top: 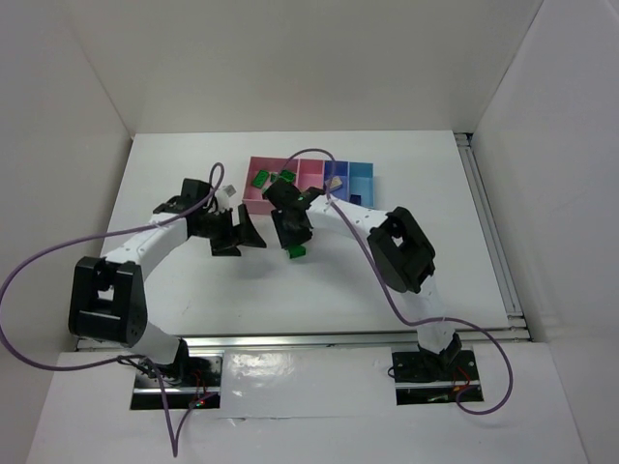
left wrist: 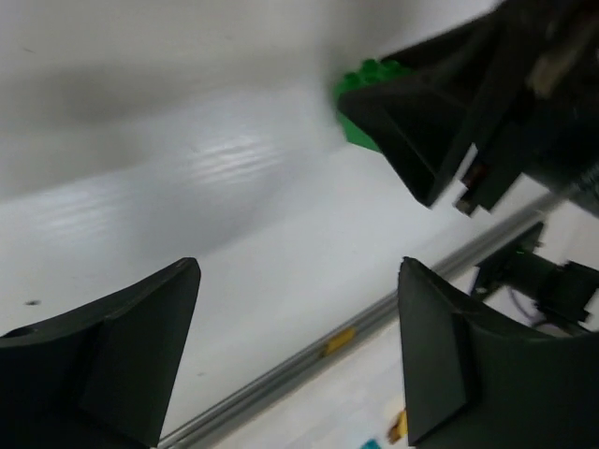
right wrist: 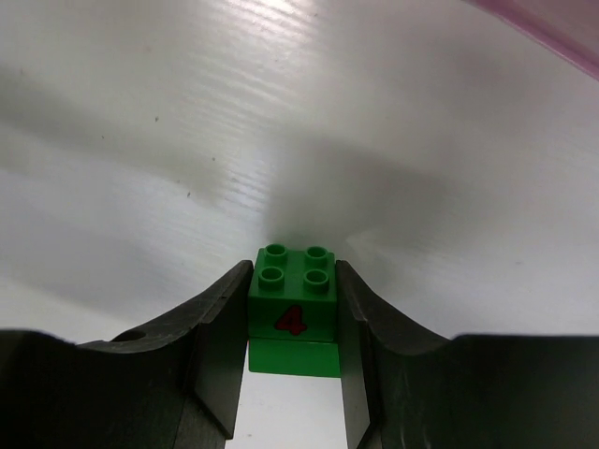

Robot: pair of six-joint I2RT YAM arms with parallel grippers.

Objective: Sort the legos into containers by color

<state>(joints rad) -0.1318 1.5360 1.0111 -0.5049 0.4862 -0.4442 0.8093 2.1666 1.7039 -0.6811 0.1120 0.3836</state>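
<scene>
Left: left claw (top: 239,235) open, holding nothing, over the white bench (top: 164,174) | Centre: right claw (right wrist: 293,279) closed on a green lego (right wrist: 292,311) marked with a red 4, just before the containers (top: 314,172) | Right: blue tray (top: 360,181) ends the row.

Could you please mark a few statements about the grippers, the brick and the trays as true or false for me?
1. The right gripper is closed on a green brick with a red 4 on its side. True.
2. The left gripper holds a brick. False: its jaws stand open with nothing between them.
3. That green brick shows six studs on top. False: it shows four.
4. The row of trays has pink and blue compartments. True.
5. The green brick lies in a blue compartment. False: it is outside the trays, over the white table.
</scene>
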